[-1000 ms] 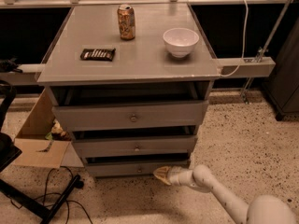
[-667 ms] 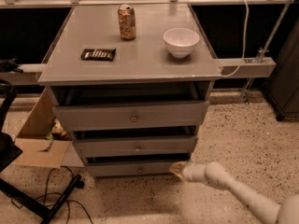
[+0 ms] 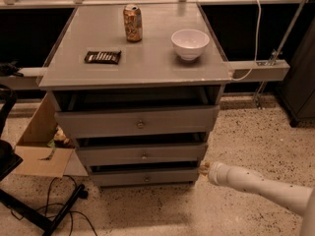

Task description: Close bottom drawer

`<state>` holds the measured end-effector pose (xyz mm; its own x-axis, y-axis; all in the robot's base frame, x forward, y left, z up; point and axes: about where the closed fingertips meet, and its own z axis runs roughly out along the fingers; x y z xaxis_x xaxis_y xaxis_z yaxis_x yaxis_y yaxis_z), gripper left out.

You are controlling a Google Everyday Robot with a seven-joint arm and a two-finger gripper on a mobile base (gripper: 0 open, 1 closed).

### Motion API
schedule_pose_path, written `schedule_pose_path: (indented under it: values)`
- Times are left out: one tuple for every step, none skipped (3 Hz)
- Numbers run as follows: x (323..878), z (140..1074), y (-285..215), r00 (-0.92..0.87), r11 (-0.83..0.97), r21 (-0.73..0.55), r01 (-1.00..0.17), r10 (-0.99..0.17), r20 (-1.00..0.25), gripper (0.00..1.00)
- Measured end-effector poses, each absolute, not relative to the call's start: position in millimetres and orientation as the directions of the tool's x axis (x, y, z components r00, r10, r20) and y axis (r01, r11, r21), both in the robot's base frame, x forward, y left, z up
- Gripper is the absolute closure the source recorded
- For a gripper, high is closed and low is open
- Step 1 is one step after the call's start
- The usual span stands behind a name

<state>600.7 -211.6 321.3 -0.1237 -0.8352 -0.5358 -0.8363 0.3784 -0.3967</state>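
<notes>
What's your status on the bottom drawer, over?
Pincer low, at right front corner of bottom drawer. Drawer looks nearly in, dark gap above its front. Nothing visible blocking it.

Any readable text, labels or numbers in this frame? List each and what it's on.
Nothing can be read.
can: printed label, too blurred to read.
snack bar wrapper: pale lettering, too blurred to read.
bowl and bottom drawer: no markings seen.
end effector, by the bottom drawer's right end: no markings seen.
</notes>
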Motion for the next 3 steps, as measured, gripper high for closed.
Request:
schedule_pose_path:
  values:
    - [606, 403, -248, -0.229, 0.482, -0.47, -0.739, -0.837, -0.496, 1.0]
    - [595, 487, -254, -0.218, 0.527, -0.577, -0.624, -0.826, -0.519, 1.0]
    - [555, 573, -245, -0.155, 0.565, -0.665, -0.488, -0.806, -0.571, 0.82]
